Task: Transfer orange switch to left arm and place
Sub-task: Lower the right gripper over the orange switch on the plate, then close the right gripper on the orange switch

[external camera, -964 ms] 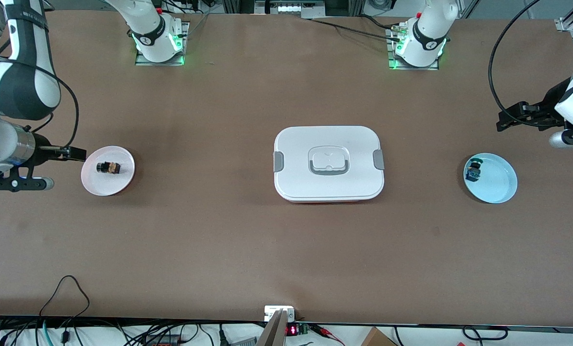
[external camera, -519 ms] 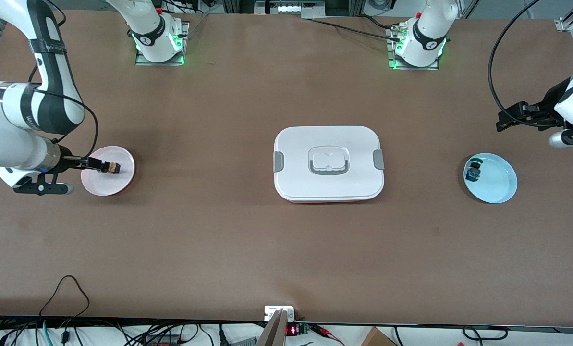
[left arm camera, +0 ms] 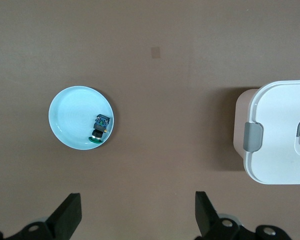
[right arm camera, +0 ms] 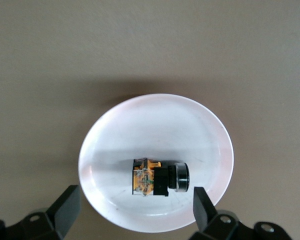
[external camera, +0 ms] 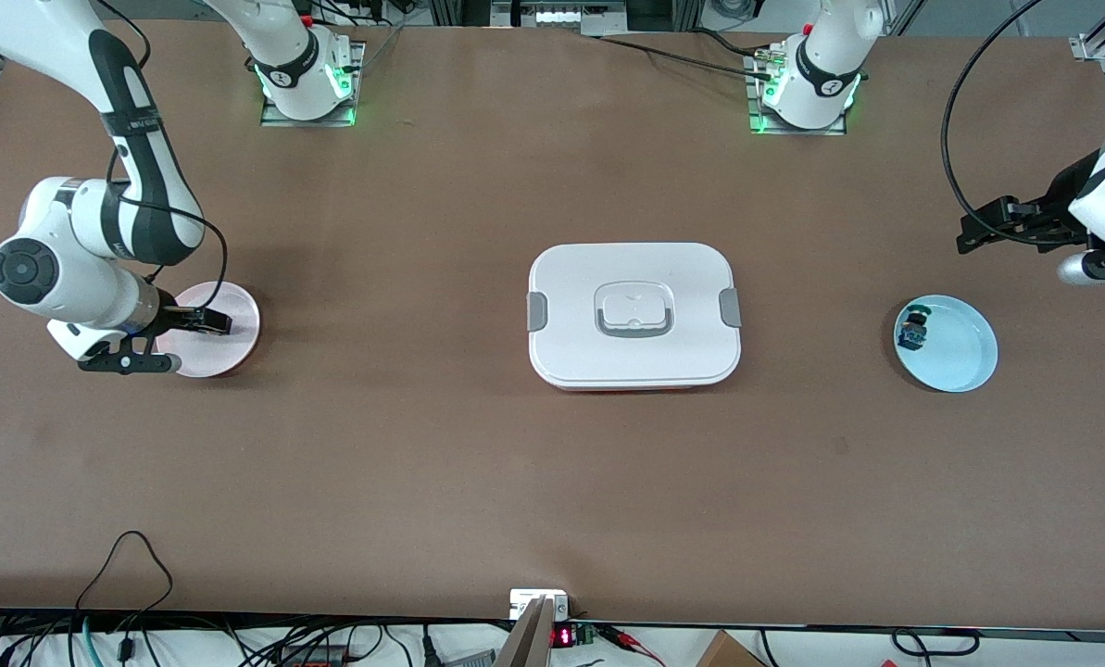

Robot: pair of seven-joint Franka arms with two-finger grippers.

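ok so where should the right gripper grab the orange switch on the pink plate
Come straight down and pinch the black middle body of the orange switch, across its narrow width. It lies on its side on the pink plate, and the open right gripper already hangs over it.

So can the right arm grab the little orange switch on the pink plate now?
Probably yes. The right gripper hangs open right over the pink plate, and the orange switch lies bare on it, between the open fingers as the right wrist view shows. Nothing covers it.
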